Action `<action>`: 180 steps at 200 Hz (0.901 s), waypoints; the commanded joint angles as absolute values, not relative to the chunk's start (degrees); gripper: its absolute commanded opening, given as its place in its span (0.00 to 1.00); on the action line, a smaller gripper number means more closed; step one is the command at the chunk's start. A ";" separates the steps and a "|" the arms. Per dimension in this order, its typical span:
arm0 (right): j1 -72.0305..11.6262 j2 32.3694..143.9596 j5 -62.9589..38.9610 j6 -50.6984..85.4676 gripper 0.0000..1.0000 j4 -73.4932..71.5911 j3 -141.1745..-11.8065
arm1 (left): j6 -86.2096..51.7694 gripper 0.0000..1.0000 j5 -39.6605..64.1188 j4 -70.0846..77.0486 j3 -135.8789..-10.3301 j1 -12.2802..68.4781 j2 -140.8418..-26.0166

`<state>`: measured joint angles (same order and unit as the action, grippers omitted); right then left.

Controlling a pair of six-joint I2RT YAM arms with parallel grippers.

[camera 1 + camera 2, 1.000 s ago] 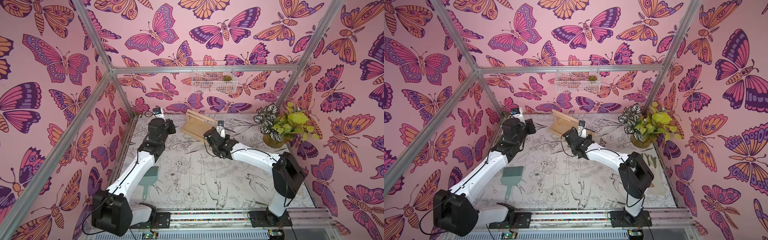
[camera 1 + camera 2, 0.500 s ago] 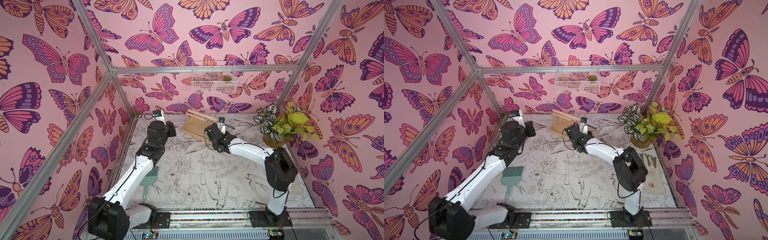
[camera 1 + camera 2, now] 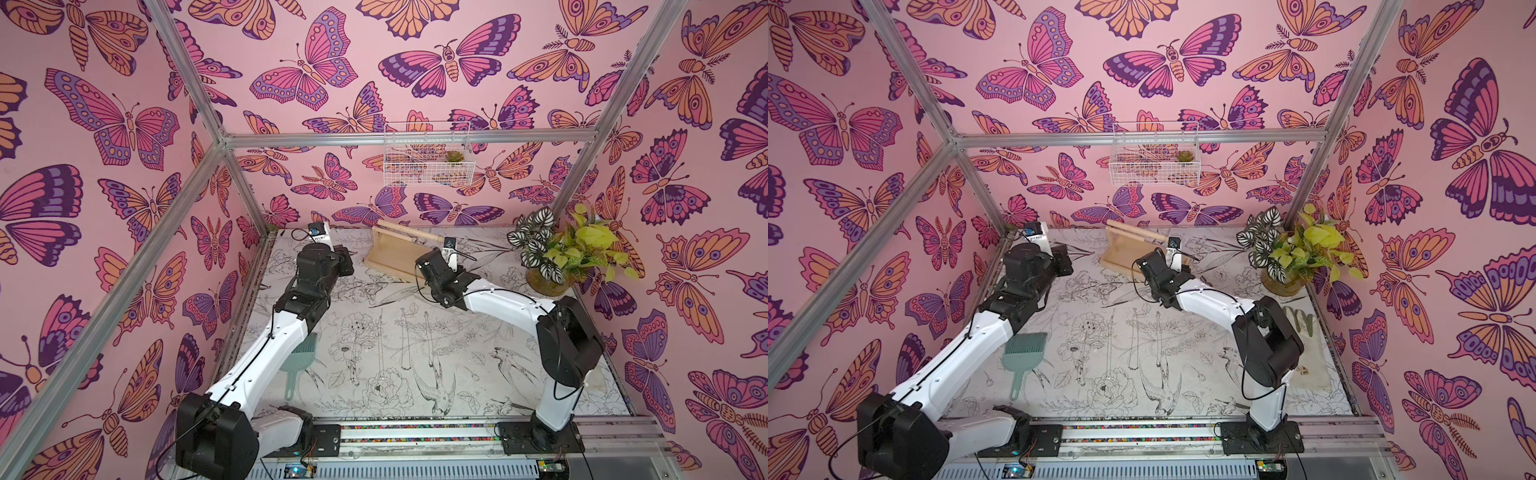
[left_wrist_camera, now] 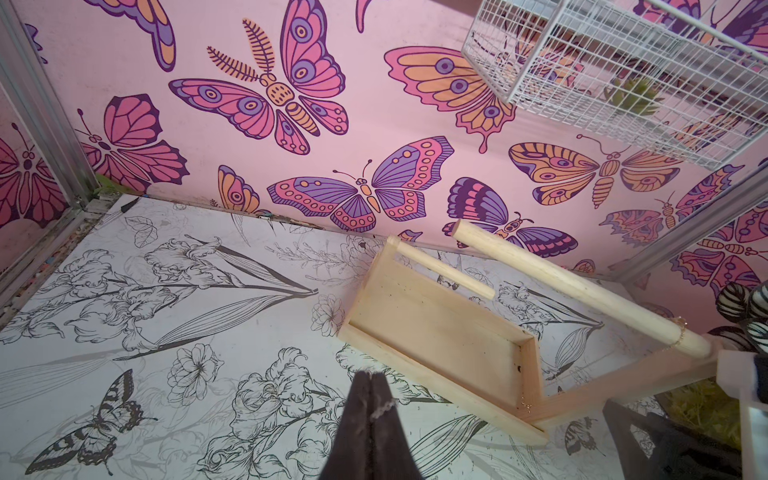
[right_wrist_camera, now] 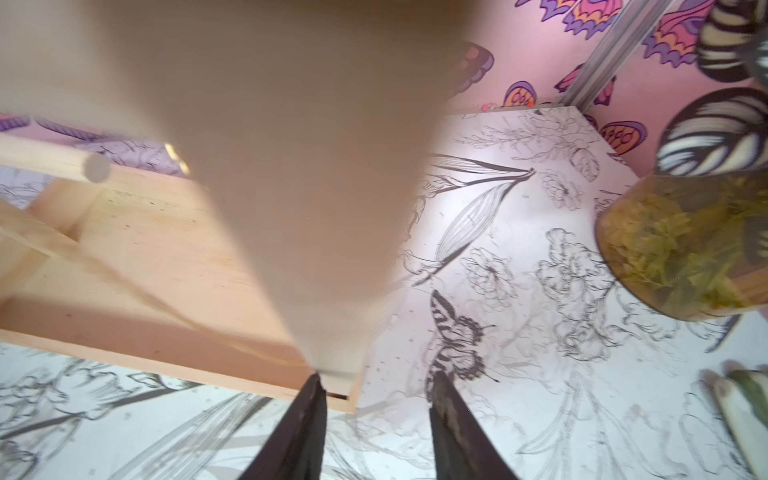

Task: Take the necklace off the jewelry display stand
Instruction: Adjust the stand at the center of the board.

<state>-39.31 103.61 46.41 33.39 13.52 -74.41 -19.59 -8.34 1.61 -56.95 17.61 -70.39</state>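
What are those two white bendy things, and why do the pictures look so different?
They are two robot arms, each ending in a pincher called a gripper. Two pictures look down from above on the whole table. The other two come from small cameras on each arm's wrist. On the table are a wooden jewelry display stand, a potted plant and a teal brush. A thin gold necklace hangs over the stand's top bar. The left gripper is shut and seems empty. The right gripper is open, close beside one of the stand's posts, gripping nothing.
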 commanded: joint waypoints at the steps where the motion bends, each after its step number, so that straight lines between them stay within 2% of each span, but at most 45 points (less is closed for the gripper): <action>1: -36.36 100.67 45.88 33.52 0.46 14.23 -73.07 | -19.42 0.00 -7.83 1.33 -55.90 17.75 -70.35; 53: -30.16 98.23 43.04 33.31 0.46 13.99 -70.60 | -19.42 0.00 -7.56 1.40 -55.42 17.93 -70.33; 93: -29.09 97.07 39.63 31.81 0.47 13.58 -70.49 | -19.46 0.00 -7.32 1.40 -55.01 18.13 -70.28; 115: -29.09 94.52 31.90 30.45 0.49 14.95 -69.83 | -19.78 0.00 -4.86 0.70 -55.41 18.56 -70.90; 136: -29.03 87.22 24.06 29.41 0.50 16.84 -66.10 | -20.83 0.00 -1.25 -0.36 -55.66 21.09 -71.50; 180: -28.92 73.01 -5.99 18.49 0.50 19.58 -57.04 | -19.61 0.00 11.37 -3.51 -56.69 28.75 -71.20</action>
